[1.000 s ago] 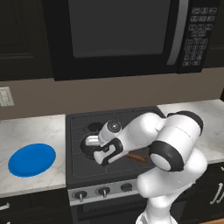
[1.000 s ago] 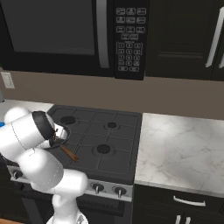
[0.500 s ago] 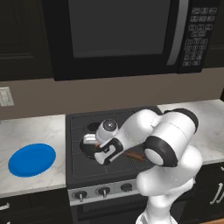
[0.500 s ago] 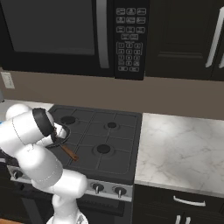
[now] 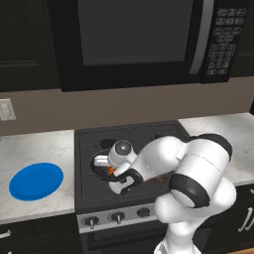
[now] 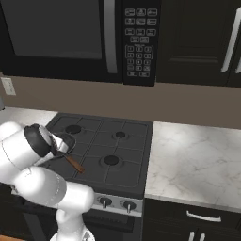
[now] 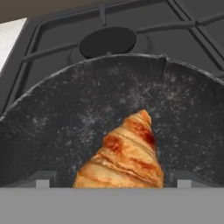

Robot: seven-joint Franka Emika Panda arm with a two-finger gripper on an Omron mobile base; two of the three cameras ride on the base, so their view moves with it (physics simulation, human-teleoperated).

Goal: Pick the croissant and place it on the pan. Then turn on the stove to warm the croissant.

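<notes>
Directly above the pan (image 7: 65, 127) floor: croissant (image 7: 124, 155) between the pincer (image 7: 111, 181) tips, long axis pointing away toward the stove (image 7: 52, 43) burner; grip not yet closed on it, gaps visible on both sides.

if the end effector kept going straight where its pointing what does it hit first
Probably the croissant, lying right ahead of the end effector, with the pan floor just under it. The fingers do not yet touch the croissant.
</notes>
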